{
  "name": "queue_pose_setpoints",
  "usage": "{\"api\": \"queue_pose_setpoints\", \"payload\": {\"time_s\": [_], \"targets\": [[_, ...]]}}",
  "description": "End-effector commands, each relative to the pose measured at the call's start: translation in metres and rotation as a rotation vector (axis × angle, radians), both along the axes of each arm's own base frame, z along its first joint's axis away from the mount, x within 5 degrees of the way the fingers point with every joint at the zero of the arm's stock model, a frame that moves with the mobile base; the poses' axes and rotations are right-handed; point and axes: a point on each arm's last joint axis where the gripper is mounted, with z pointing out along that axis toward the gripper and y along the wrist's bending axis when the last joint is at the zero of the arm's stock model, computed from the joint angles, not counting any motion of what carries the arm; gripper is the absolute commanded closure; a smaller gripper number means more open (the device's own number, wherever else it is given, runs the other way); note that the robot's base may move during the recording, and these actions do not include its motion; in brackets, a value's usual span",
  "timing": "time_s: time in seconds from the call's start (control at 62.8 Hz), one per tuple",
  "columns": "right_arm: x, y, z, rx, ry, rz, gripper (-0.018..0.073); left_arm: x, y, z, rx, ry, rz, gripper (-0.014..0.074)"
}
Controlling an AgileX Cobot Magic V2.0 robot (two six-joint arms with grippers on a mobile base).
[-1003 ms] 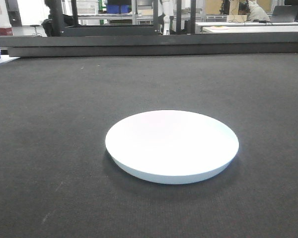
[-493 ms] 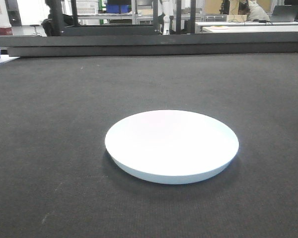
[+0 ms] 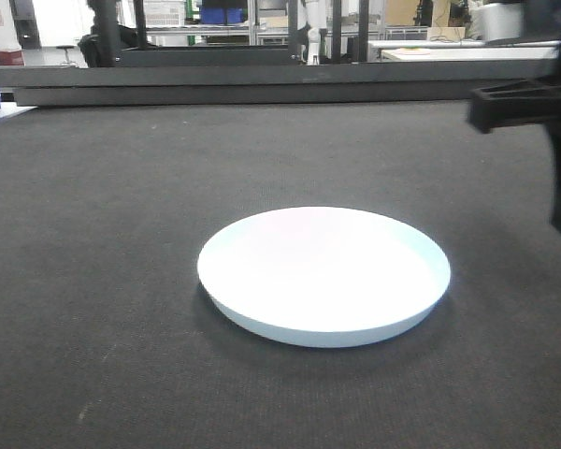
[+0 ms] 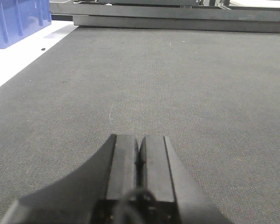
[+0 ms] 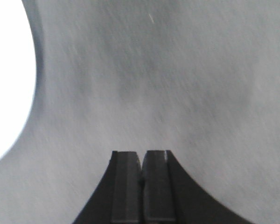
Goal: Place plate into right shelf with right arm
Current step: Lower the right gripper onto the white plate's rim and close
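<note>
Exterior front-facing view: the plate lies flat and right way up on the dark, rough-textured counter, a little right of the middle, with nothing touching it. A black part of the right arm juts in at the right edge of this view, above the counter and apart from the plate; the pincer itself cannot be made out there. In the right wrist view, which is blurred, the right pincer is clenched, its two dark fingers pressed together with nothing between them, above bare counter. The plate shows as a bright white curve at the left edge of that view, well to the side of the fingertips. In the left wrist view the left pincer is likewise clenched and holds nothing, low over the counter. A blue crate stands beyond the counter's far left corner.
</note>
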Motion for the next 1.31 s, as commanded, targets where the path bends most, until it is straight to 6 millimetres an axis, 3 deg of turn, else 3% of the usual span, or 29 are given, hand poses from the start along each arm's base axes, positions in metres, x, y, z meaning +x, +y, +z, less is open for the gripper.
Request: {"api": "queue_pose_setpoints", "payload": {"time_s": [0.0,0.111,0.207,0.382,0.971,1.13,1.289], "targets": [[0.010,0.014,0.017,0.008,-0.052,-0.022,0.0358,0.000,0.000,0.005,-0.004,-0.080,-0.003,0.0643],[0.023,0.035,0.022,0.029,-0.070,-0.011,0.0177,0.000,0.000,0.005,-0.004,-0.080,-0.003,0.0643],[0.033,0.046,0.021,0.038,-0.073,0.002,0.0097,0.000,0.000,0.005,-0.004,-0.080,-0.003,0.0643],[0.048,0.055,0.008,0.049,-0.043,-0.070,0.0093,0.000,0.000,0.005,-0.004,-0.080,-0.003,0.0643],[0.061,0.064,-0.032,0.020,0.035,-0.077,0.0097,0.000,0.000,0.005,-0.004,-0.080,-0.003,0.0643],[0.061,0.064,-0.032,0.023,0.032,-0.068,0.0195,0.000,0.000,0.005,-0.004,-0.080,-0.003,0.0643],[0.061,0.064,-0.032,0.023,0.035,-0.069,0.0465,0.000,0.000,0.005,-0.004,-0.080,-0.003,0.0643]]}}
